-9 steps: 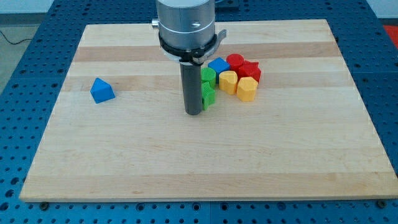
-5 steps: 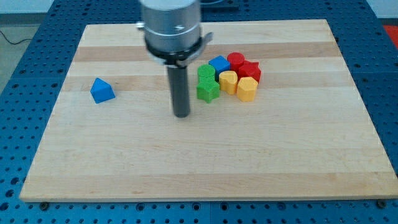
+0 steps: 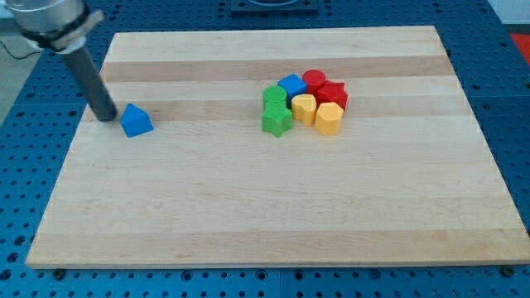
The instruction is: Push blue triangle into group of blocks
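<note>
The blue triangle [image 3: 136, 121] lies alone on the wooden board [image 3: 273, 207] at the view's left. My tip [image 3: 105, 117] rests on the board just left of the blue triangle, close to it or touching it. The group of blocks sits right of the board's middle, toward the view's top: two green blocks [image 3: 276, 110], a blue block [image 3: 291, 86], two red blocks [image 3: 325, 88] and two yellow blocks [image 3: 318, 113], packed together.
The board's left edge [image 3: 73, 141] is near my tip and the blue triangle. A blue perforated table [image 3: 25, 165] surrounds the board.
My tip has moved from beside the green blocks across the board to the left side of the blue triangle. Only the two green blocks have moved, a little.
</note>
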Controlling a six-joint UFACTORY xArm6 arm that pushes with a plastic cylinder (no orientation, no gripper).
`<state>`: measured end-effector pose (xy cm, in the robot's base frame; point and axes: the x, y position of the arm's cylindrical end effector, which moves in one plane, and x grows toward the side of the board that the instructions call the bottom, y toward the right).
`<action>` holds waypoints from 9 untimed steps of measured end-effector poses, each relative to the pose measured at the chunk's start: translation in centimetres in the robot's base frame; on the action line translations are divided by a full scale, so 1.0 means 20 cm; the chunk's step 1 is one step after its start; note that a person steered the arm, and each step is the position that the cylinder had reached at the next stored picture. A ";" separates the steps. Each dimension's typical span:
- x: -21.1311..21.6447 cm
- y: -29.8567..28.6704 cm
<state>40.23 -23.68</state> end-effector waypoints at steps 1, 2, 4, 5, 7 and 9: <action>0.18 0.30; 0.33 0.55; 0.30 0.31; 0.14 0.27; 0.18 0.66; 0.43 1.07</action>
<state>48.75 -2.27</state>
